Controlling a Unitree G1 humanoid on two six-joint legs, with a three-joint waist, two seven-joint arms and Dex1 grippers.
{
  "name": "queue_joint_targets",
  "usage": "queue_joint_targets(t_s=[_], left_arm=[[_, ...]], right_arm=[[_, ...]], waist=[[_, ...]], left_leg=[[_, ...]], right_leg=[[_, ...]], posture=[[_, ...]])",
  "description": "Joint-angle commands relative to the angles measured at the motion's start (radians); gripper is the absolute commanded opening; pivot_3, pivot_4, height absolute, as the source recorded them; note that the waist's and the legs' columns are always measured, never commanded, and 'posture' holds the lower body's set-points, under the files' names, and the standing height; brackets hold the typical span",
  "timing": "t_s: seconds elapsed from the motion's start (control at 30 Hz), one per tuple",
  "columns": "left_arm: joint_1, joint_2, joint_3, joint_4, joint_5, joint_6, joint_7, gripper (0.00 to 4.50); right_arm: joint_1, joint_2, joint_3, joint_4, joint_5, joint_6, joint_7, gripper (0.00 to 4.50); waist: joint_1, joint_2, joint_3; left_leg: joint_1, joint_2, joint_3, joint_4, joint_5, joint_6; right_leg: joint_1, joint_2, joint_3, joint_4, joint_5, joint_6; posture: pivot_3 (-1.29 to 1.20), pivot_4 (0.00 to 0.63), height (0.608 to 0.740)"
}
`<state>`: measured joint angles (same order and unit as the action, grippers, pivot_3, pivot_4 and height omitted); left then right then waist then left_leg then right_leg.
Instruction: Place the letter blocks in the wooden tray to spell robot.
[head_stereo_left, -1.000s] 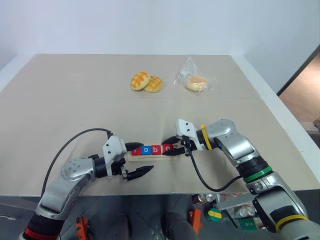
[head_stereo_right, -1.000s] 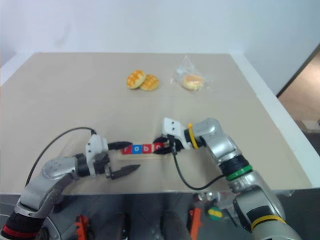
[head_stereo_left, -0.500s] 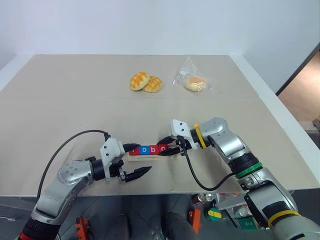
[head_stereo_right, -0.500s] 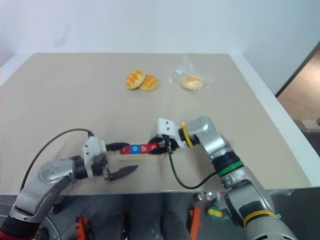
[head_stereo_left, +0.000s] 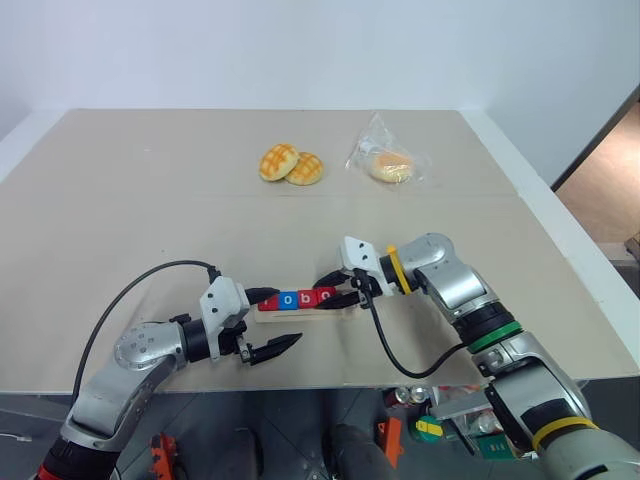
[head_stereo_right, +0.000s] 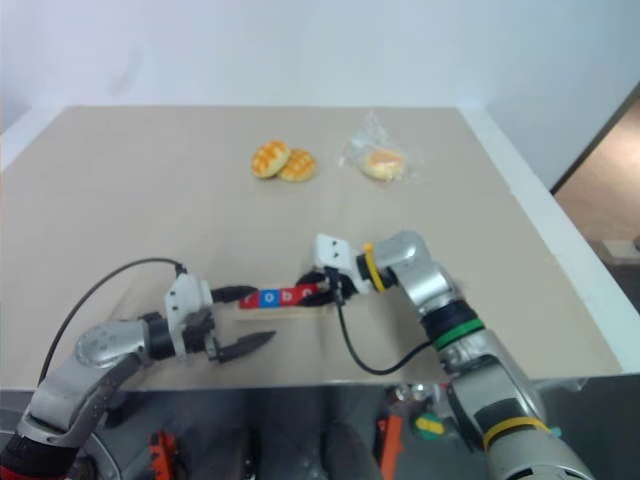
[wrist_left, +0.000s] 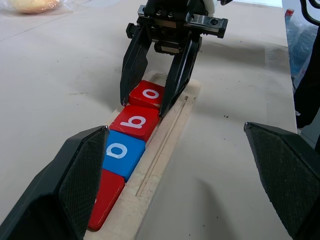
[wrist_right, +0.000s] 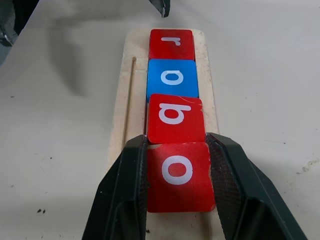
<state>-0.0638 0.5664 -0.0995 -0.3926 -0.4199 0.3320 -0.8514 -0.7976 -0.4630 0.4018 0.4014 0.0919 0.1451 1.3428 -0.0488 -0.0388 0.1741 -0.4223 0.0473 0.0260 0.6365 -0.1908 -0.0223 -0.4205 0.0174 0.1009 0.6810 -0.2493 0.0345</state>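
The wooden tray (head_stereo_left: 300, 312) lies near the table's front edge. Its letter blocks read r (wrist_right: 171, 44) in red, o (wrist_right: 172, 77) in blue, b (wrist_right: 175, 116) in red, then a red o (wrist_right: 179, 171). My right gripper (head_stereo_left: 328, 293) comes in from the right and is shut on that red o, one finger on each side. The tile rests in the tray against the b. My left gripper (head_stereo_left: 285, 317) stands wide open at the tray's left end. Its far finger is beside the r tile, its near finger is in front of the tray, and it holds nothing.
Two golden buns (head_stereo_left: 292, 164) and a bagged bun (head_stereo_left: 390, 165) lie far back on the table. A black cable (head_stereo_left: 150, 275) loops from my left wrist. The table's front edge (head_stereo_left: 330, 382) runs beneath both arms.
My right gripper has edged slightly left with the red o, closing the gap to the b tile. The left gripper has stayed put and open.
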Motion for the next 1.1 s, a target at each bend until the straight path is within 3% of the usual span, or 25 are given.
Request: queue_joint_targets(t_s=[0.03, 0.33, 1.1], left_arm=[[-0.003, 0.004, 0.011, -0.015, 0.003, -0.018, -0.004, 4.50], [-0.035, -0.031, 0.022, -0.016, -0.015, -0.042, -0.007, 4.50], [-0.019, -0.031, 0.010, -0.001, 0.019, -0.071, -0.015, 4.50]], right_arm=[[-0.011, 0.011, -0.026, -0.025, 0.015, 0.067, -0.001, 1.67], [-0.017, 0.016, -0.034, -0.024, 0.024, 0.135, 0.011, 1.67], [-0.049, 0.013, -0.037, 0.009, 0.005, 0.087, 0.050, 1.67]], waist=[[0.000, 0.000, 0.000], [0.000, 0.000, 0.000], [0.000, 0.000, 0.000]], left_leg=[[0.000, 0.000, 0.000, 0.000, 0.000, 0.000], [0.000, 0.000, 0.000, 0.000, 0.000, 0.000], [0.000, 0.000, 0.000, 0.000, 0.000, 0.000]], right_leg=[[0.000, 0.000, 0.000, 0.000, 0.000, 0.000], [0.000, 0.000, 0.000, 0.000, 0.000, 0.000], [0.000, 0.000, 0.000, 0.000, 0.000, 0.000]], posture=[[0.00, 0.150, 0.740], [0.00, 0.150, 0.740], [0.00, 0.150, 0.740]])
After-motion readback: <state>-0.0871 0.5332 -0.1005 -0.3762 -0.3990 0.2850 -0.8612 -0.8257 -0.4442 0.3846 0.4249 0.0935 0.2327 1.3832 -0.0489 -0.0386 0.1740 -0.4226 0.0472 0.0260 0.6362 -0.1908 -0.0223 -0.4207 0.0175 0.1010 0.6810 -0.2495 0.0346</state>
